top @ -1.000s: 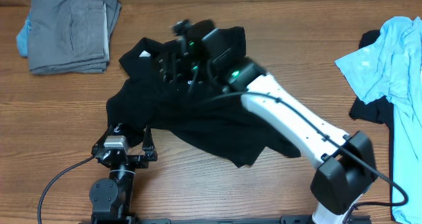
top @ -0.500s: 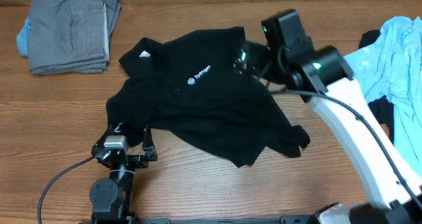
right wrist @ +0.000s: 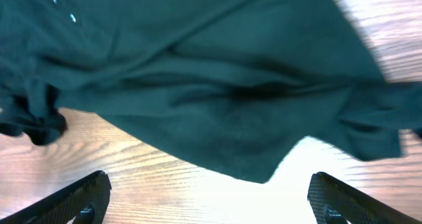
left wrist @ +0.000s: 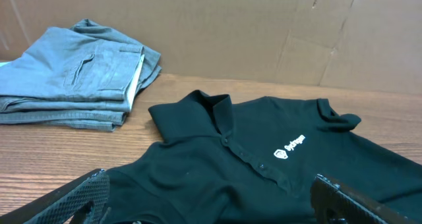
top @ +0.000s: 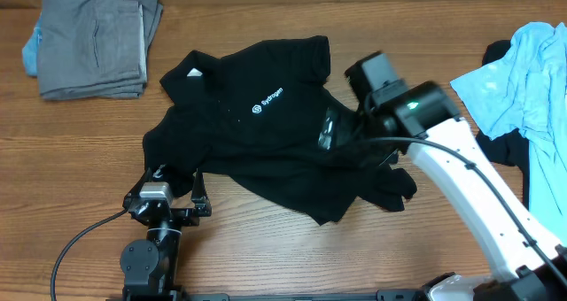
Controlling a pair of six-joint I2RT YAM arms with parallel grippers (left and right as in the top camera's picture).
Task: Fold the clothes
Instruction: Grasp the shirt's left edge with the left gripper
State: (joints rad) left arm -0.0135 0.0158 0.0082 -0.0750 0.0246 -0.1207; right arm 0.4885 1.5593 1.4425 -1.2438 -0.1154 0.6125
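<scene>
Shirt [top: 266, 133] is being overhung at its right hem by the wide-open right gripper [right wrist: 208, 188]; left gripper [left wrist: 211, 181], also wide, is sitting at near edge.

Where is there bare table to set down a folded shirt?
Bare wood lies in front of the gray folded pile, left of the black polo, and along the front edge between the left arm and right arm. The right side is crowded by the light blue shirt.
</scene>
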